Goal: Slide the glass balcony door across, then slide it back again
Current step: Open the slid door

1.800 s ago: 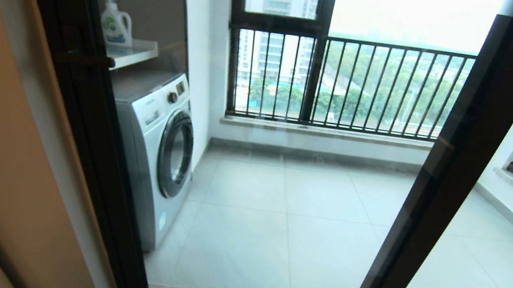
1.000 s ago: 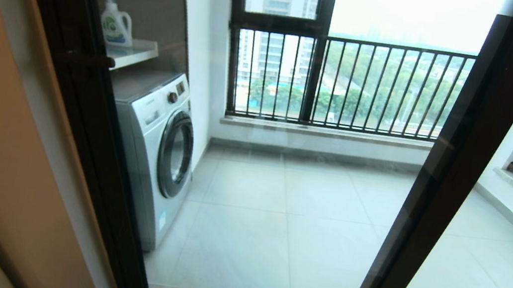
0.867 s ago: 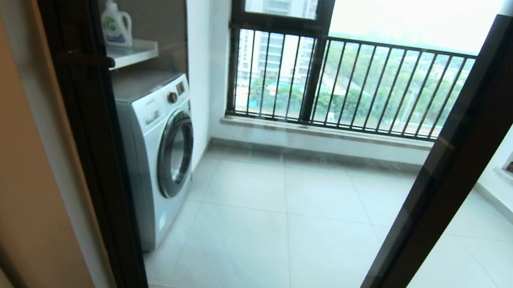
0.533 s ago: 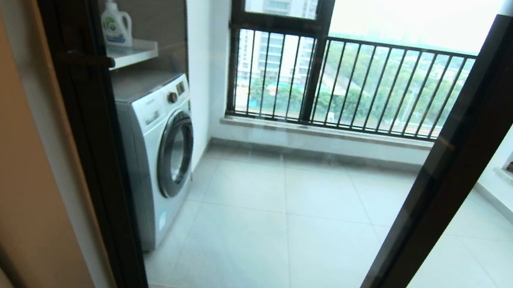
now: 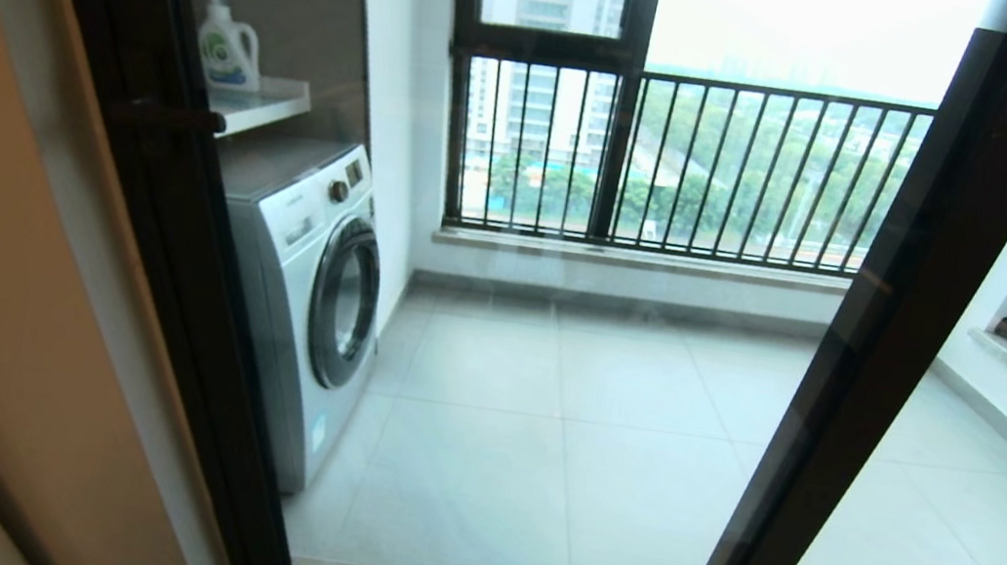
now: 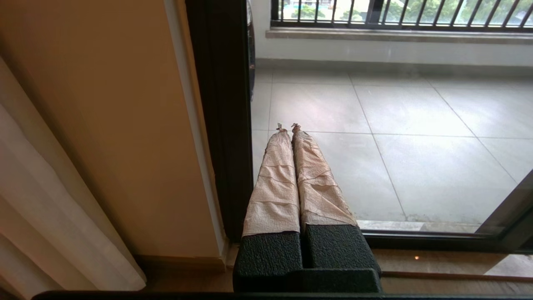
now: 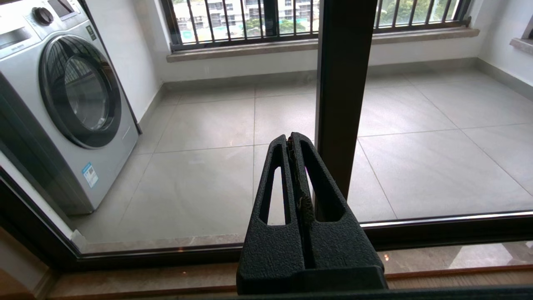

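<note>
The glass balcony door is a tall clear pane in a dark frame that fills the middle of the head view. A short dark handle sticks out from its left stile, which stands against the beige wall. Neither arm shows in the head view. In the left wrist view my left gripper is shut and empty, its tape-wrapped fingers low beside that left stile. In the right wrist view my right gripper is shut and empty, just left of the dark middle stile.
Behind the glass stand a white washing machine, a detergent bottle on a shelf, and a black-barred railing window. A second glass panel lies right of the middle stile. A pale curtain hangs by the wall.
</note>
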